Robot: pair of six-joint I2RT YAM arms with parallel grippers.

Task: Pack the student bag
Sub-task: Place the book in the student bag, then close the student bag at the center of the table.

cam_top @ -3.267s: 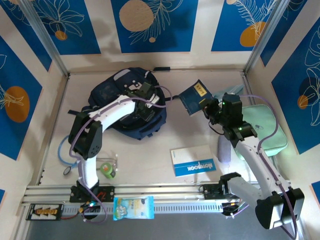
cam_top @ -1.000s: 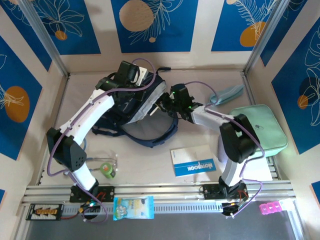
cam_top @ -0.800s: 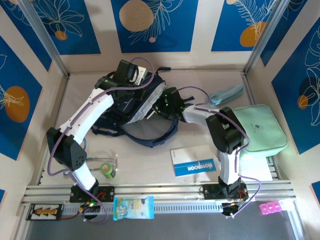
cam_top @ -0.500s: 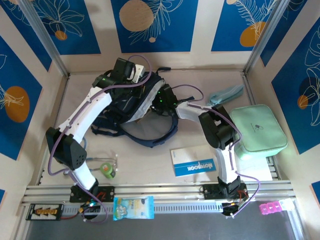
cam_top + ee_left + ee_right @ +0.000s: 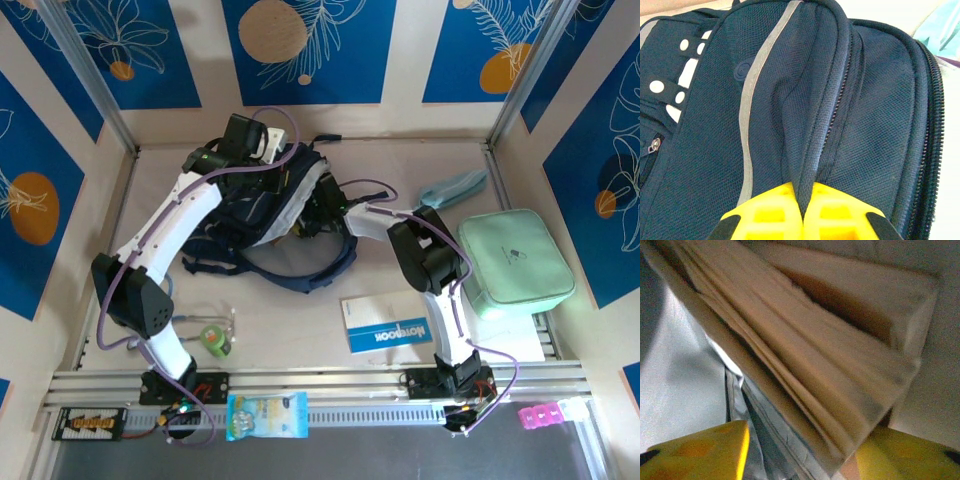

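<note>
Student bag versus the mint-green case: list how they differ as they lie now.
Colour: the student bag is navy with grey trim; the mint-green case is pale green.
Shape: the bag is bigger, slumped and open; the case is flat and boxy.
Handling: the left gripper pinches a fold of the bag; no gripper touches the case.
Both are soft and lie on the table.

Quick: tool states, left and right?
Left tool: closed, pinching a fold of the student bag.
Right tool: open, straddling the page edge of a book.
</note>
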